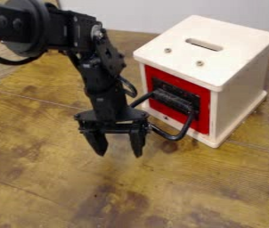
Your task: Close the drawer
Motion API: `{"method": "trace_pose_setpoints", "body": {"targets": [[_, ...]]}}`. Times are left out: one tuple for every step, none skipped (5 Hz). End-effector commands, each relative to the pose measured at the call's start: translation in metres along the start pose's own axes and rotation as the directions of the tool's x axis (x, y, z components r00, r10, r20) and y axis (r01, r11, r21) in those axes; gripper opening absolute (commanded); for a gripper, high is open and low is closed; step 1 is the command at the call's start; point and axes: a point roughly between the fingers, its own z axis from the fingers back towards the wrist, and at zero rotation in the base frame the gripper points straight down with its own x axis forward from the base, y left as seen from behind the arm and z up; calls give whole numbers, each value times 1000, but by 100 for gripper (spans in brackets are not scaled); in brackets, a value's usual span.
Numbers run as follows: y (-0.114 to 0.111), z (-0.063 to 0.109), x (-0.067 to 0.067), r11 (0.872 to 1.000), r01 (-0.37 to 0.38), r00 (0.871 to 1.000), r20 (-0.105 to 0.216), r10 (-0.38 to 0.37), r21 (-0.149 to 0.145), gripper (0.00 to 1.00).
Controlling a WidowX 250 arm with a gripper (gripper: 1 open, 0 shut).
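The red drawer (161, 93) sits in the front face of the white cabinet (215, 67), its red front panel close to the cabinet face. Its large black loop handle (180, 114) sticks out toward the front left. My black gripper (114, 148) points down at the wooden table, at the left end of the handle and up against it. Its two fingers are spread and hold nothing.
The cabinet has a slotted top (204, 43) and stands at the right of the wooden table (53, 187). My black arm (92, 67) reaches in from the upper left. A pale wall lies behind.
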Motion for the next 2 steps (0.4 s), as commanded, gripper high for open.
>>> {"method": "trace_pose_setpoints", "body": {"targets": [[-2,28,13,1000,-6,997,80,9,-29,100],[-2,27,13,1000,-7,997,78,9,-30,100]]}}
